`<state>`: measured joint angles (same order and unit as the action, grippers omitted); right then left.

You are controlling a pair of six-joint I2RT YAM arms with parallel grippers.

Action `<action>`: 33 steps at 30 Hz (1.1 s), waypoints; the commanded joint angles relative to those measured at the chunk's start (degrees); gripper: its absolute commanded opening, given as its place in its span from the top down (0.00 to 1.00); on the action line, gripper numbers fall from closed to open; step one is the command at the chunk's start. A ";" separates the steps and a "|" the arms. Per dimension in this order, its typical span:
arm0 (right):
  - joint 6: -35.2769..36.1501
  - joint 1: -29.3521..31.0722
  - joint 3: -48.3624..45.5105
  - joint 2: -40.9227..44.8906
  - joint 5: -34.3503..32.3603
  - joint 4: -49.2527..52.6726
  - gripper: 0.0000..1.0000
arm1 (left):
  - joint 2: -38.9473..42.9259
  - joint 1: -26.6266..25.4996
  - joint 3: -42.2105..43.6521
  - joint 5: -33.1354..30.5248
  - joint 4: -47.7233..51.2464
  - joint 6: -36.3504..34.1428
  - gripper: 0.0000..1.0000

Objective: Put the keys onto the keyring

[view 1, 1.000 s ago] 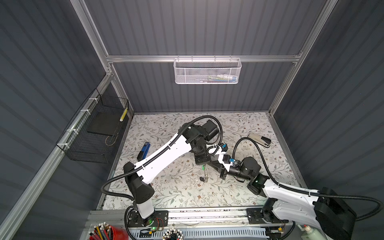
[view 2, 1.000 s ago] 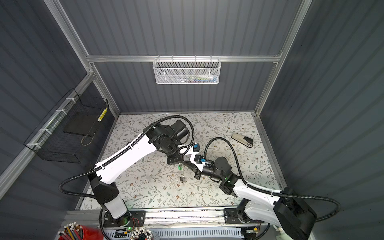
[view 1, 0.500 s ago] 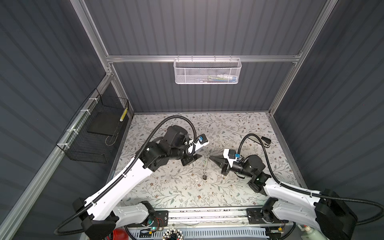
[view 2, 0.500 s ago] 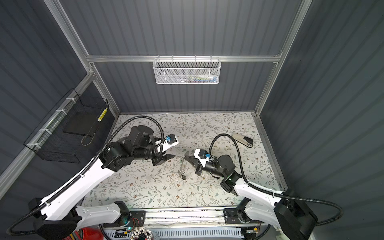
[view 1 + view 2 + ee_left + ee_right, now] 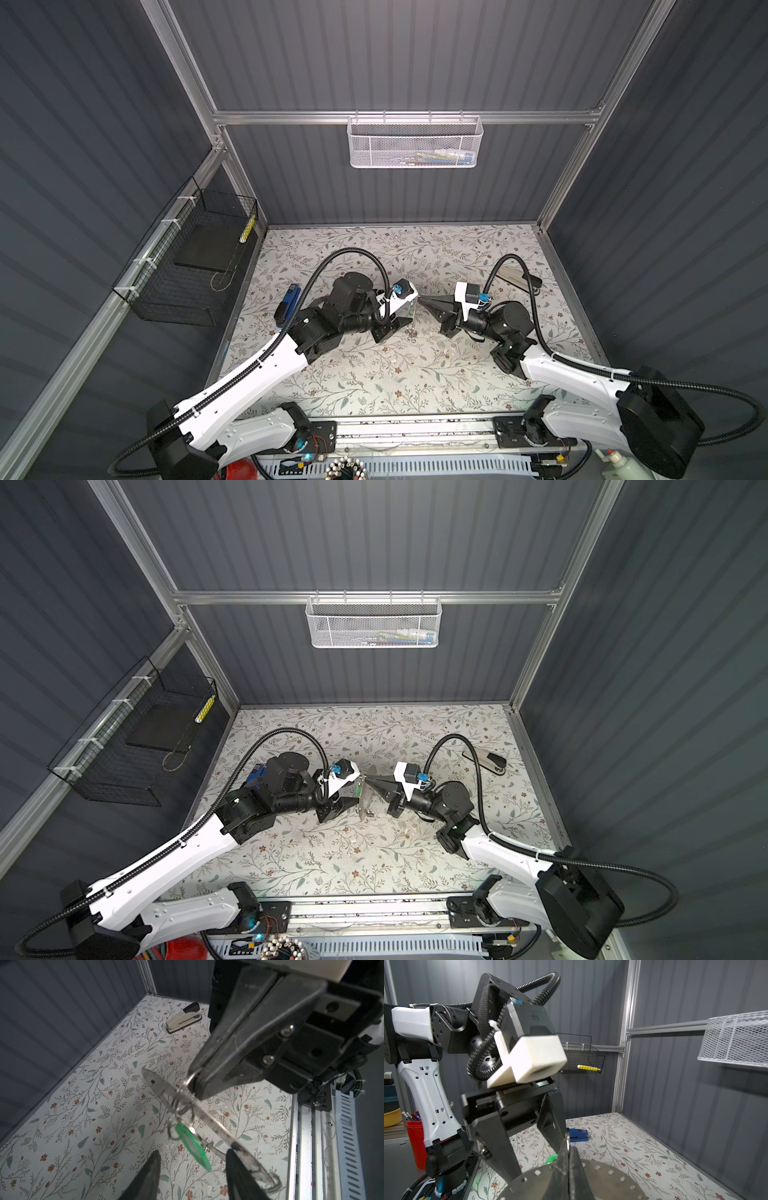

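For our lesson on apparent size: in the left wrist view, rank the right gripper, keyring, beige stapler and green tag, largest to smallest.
1. right gripper
2. keyring
3. beige stapler and green tag: about alike; the stapler lies farther off, so unranked.

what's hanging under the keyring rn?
The green tag dangles from small wire loops on the keyring, held by the right gripper. A black tag isn't visible; the green tag may cover it.

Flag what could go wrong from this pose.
1. Right gripper pinches the keyring only at its edge; it could slip or swing.
2. Left gripper is open right by the dangling green tag; closing could snag its wire loops.
3. Grippers sit very close; they might collide.
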<state>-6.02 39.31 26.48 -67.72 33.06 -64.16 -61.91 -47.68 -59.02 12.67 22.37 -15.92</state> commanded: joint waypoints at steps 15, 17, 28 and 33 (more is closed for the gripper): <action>-4.99 -0.14 3.25 -1.34 -2.63 -8.87 1.00 | -0.70 -0.14 1.46 5.79 -8.78 1.72 0.90; -5.75 -0.14 3.20 -1.75 -2.95 -10.27 1.00 | -1.09 -0.14 0.86 5.79 -8.11 1.27 0.97; -6.48 -0.20 2.82 -2.26 -3.09 -12.58 1.00 | -6.78 -0.13 -4.29 15.65 -1.25 -1.36 1.00; -6.74 -0.43 1.96 -2.23 -3.09 -13.49 1.00 | -7.57 -0.13 -5.41 15.11 -0.12 -1.62 1.00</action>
<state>-12.23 38.92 28.23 -70.04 31.44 -72.95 -68.93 -46.92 -63.18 23.88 18.57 -15.75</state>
